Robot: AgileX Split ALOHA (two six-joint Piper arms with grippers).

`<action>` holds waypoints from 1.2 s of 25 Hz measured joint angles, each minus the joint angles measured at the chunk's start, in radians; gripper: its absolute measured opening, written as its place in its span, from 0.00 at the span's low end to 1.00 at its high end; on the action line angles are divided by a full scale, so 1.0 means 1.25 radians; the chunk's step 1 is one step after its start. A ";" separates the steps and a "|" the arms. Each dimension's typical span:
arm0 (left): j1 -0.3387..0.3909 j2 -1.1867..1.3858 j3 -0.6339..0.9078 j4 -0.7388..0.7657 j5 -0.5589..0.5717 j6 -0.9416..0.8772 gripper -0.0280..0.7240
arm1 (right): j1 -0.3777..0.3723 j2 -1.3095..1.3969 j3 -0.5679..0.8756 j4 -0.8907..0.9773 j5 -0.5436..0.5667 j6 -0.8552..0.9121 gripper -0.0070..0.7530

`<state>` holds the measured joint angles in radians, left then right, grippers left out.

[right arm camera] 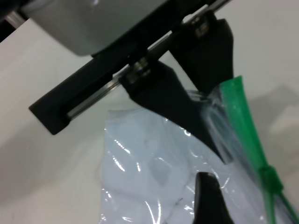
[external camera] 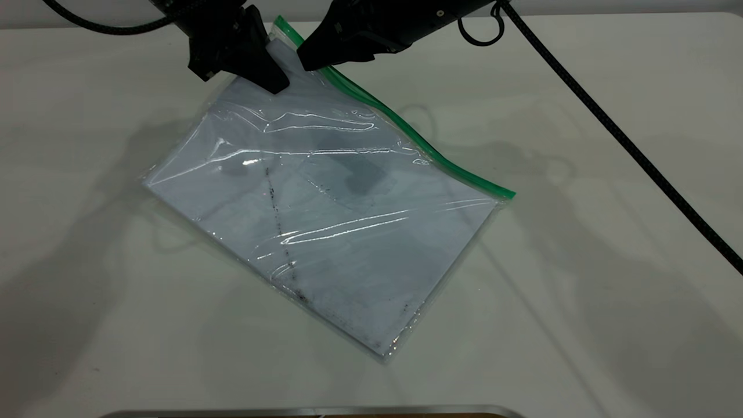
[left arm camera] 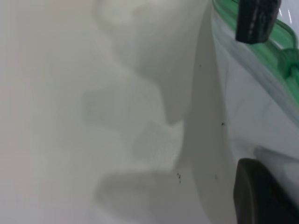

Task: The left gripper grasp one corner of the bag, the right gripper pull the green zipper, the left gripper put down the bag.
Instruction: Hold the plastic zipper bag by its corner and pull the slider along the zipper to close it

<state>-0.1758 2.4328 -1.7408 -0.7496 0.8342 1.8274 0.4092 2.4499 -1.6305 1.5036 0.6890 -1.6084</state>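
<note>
Left gripper (external camera: 273, 72) is pinched on the far corner of the bag (external camera: 325, 220), lifting that corner; the rest lies diagonally on the white table (external camera: 580, 290). Right gripper (external camera: 313, 58) is at the same corner, over the green zipper (external camera: 406, 130); its jaws are spread. Slider tab (right arm camera: 270, 176) sits near that end. Shadows and a black cable (external camera: 627, 145) cross the tabletop.
</note>
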 joint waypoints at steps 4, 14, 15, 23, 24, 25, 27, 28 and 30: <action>-0.007 0.000 0.000 0.000 -0.005 0.003 0.11 | 0.000 0.000 0.000 0.009 -0.016 -0.001 0.66; -0.022 0.000 0.000 0.000 -0.029 0.004 0.11 | 0.000 0.000 0.000 0.024 -0.019 -0.015 0.61; -0.022 0.000 0.000 0.000 -0.029 0.004 0.11 | 0.000 0.000 0.000 0.024 -0.019 -0.015 0.60; -0.022 0.000 0.000 0.000 -0.032 0.004 0.11 | 0.000 0.006 -0.001 0.020 -0.019 -0.020 0.49; -0.022 0.000 0.000 0.000 -0.034 0.004 0.11 | 0.000 0.009 -0.001 0.020 -0.019 -0.021 0.47; -0.023 0.000 0.000 0.000 -0.036 0.004 0.11 | 0.000 0.013 -0.001 0.020 -0.019 -0.021 0.46; -0.023 0.000 0.000 0.000 -0.037 0.004 0.11 | 0.000 0.016 -0.001 0.021 -0.020 -0.021 0.41; -0.023 0.000 0.000 0.000 -0.037 0.004 0.11 | 0.000 0.018 -0.001 0.024 -0.021 -0.021 0.39; -0.023 0.000 0.000 0.000 -0.037 0.004 0.11 | 0.000 0.018 -0.001 0.033 -0.023 -0.021 0.34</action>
<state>-0.2050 2.4328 -1.7408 -0.7496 0.7876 1.8329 0.4092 2.4723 -1.6323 1.5447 0.6600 -1.6343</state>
